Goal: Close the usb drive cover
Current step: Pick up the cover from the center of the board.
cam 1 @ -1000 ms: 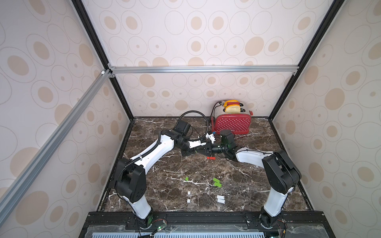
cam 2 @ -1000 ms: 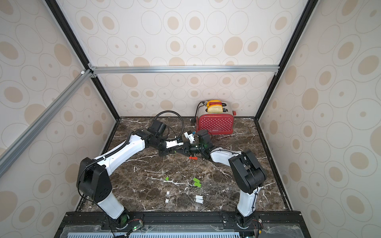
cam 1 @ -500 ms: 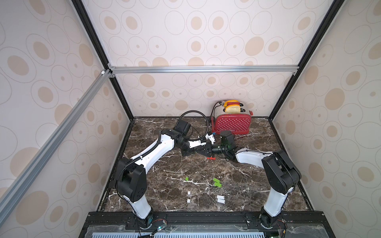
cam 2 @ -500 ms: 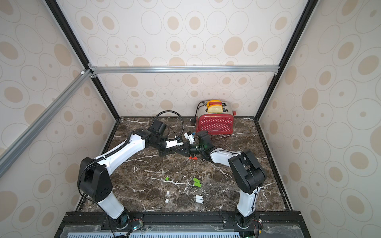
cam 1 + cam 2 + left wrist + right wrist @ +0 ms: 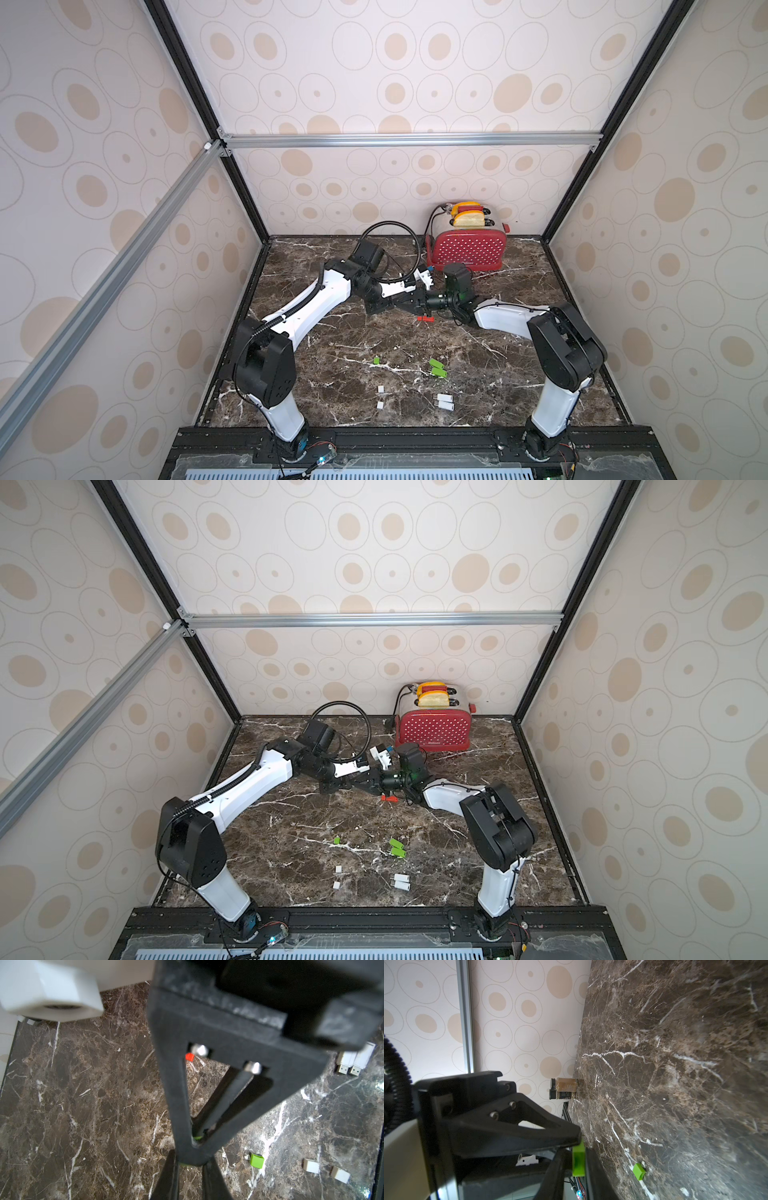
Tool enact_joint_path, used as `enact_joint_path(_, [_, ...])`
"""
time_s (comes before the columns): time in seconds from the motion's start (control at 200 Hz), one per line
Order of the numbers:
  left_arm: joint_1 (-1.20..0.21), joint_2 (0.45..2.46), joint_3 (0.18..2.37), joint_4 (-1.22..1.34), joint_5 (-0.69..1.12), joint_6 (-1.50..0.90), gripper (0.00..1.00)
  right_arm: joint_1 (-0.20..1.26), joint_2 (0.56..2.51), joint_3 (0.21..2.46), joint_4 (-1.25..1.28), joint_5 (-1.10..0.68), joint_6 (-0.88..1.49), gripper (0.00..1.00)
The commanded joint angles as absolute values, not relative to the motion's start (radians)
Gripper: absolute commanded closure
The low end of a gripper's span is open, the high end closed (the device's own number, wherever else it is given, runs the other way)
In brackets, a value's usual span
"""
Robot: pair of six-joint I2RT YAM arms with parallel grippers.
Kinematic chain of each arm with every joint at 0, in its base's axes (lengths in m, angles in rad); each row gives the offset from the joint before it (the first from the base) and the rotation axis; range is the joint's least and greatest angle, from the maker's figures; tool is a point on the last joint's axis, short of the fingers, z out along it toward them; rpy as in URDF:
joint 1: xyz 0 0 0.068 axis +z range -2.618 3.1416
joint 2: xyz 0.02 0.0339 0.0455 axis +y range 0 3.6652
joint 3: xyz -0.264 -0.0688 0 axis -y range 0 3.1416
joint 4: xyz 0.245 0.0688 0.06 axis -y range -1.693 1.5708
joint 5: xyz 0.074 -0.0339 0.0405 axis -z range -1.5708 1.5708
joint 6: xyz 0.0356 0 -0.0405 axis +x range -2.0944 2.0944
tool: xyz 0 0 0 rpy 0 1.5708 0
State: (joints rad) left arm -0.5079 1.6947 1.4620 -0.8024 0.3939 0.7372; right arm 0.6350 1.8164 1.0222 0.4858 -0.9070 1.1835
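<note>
Both arms meet above the rear middle of the marble table. A green usb drive [image 5: 579, 1160] sits between the fingers of my right gripper [image 5: 576, 1151], which is shut on it. My left gripper [image 5: 191, 1159] is shut on its other end. There the right gripper's black tip hides all but a green sliver of the drive [image 5: 196, 1137]. Both top views show the left gripper [image 5: 415, 302] and right gripper [image 5: 428, 301] tip to tip, with the drive hidden. Whether the cover is on the held drive I cannot tell. A loose green cover [image 5: 639, 1171] lies on the table.
A red usb drive [image 5: 424, 319] lies just in front of the grippers. Nearer the front lie two green drives [image 5: 437, 368], the green cover [image 5: 376, 360], two white drives [image 5: 444, 400] and two white covers [image 5: 380, 396]. A red toaster [image 5: 467, 245] stands at the back wall.
My right gripper's jaws have drawn together round the green drive. Both arms have stayed in place, and the left grip is unchanged.
</note>
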Motion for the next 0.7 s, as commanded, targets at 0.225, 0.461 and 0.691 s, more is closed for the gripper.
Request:
enact_joint_path(0.225, [-0.517,1.703,1.514,-0.784,0.414,0.736,0.86,0.656,1.847,1.040,0.489,-0.940,1.187,0.86])
enact_joint_path(0.461, [-0.517,1.698,1.510,-0.785,0.416,0.733,0.76,0.655,1.841,1.043,0.494,-0.939,1.184,0.87])
enact_joint_path(0.691, [-0.515,1.664,1.472,-0.783,0.405,0.733,0.56,0.627,1.816,1.013,0.512,-0.928,1.181,0.90])
